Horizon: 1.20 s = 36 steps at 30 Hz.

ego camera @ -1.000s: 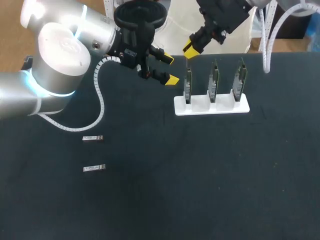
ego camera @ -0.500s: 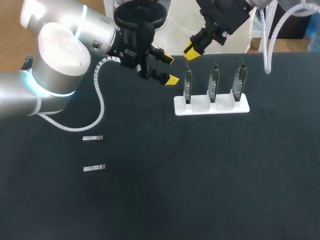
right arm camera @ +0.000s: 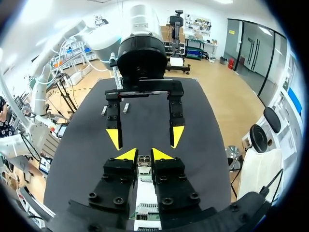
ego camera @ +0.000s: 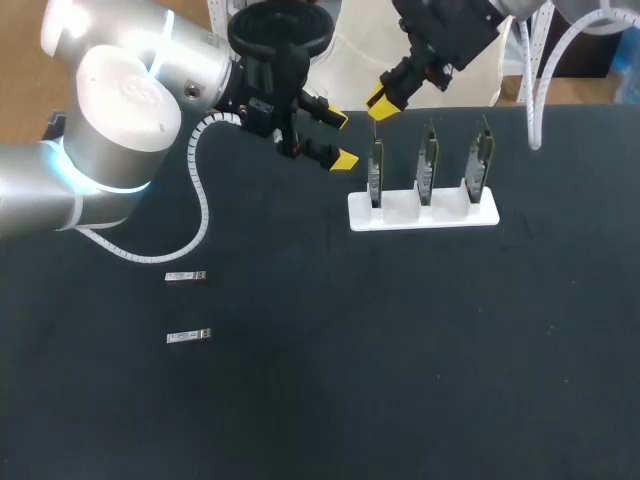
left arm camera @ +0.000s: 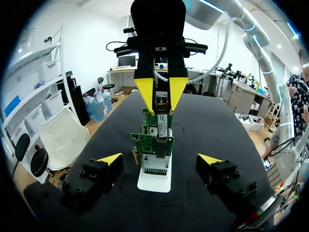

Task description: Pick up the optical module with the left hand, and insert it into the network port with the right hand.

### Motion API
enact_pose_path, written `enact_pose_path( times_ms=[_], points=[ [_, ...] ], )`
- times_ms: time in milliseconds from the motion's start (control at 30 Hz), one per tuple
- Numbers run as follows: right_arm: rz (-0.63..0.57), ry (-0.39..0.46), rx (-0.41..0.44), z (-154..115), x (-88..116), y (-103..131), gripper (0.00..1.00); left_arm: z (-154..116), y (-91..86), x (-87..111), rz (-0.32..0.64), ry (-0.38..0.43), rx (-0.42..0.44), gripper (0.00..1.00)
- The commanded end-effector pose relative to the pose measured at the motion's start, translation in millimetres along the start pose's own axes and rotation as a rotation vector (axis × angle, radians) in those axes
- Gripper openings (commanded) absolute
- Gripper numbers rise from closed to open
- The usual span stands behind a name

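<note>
the module is clamped in the right gripper just above the first card in the white rack; it has barely shifted this last second, so insertion seems lined up, not begun; left gripper hangs released nearby

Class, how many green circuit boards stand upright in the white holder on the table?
3. In the head view they stand in a row in the white holder: left board, middle board, right board. None seems hidden.
</note>
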State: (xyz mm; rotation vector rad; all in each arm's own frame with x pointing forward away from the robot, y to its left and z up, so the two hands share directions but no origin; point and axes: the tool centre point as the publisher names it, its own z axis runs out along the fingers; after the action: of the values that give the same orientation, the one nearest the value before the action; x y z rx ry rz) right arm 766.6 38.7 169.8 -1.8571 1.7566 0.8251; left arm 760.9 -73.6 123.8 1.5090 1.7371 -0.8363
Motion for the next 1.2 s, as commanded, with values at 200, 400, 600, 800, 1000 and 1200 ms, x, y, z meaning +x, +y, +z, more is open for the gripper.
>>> enact_pose_path(
  times_ms=[200, 400, 600, 800, 1000, 1200],
  points=[
    [-0.011, -0.007, 0.023, -2.4, -0.2, 0.5, 0.00, 0.5, -0.3, -0.8, -0.002, 0.004, -0.002, 1.00],
    [-0.008, -0.002, 0.019, -1.0, 1.3, 1.7, 0.00, 0.5, -0.3, -0.8, -0.002, 0.004, -0.002, 1.00],
    [-0.003, -0.002, 0.016, 0.9, 2.1, 2.2, 0.00, 0.5, -0.3, -0.8, -0.002, 0.004, -0.002, 1.00],
    [-0.003, -0.003, 0.020, 0.0, 1.9, 2.9, 0.00, 0.5, -0.3, -0.8, -0.002, 0.004, -0.002, 1.00],
    [0.012, -0.002, 0.019, 2.7, 5.2, 0.6, 0.00, 0.5, -0.3, -0.8, -0.002, 0.004, -0.002, 1.00],
    [0.023, -0.002, 0.018, 4.5, 7.4, -1.1, 0.00, 0.5, -0.3, -0.8, -0.002, 0.004, -0.002, 1.00]
  ],
)
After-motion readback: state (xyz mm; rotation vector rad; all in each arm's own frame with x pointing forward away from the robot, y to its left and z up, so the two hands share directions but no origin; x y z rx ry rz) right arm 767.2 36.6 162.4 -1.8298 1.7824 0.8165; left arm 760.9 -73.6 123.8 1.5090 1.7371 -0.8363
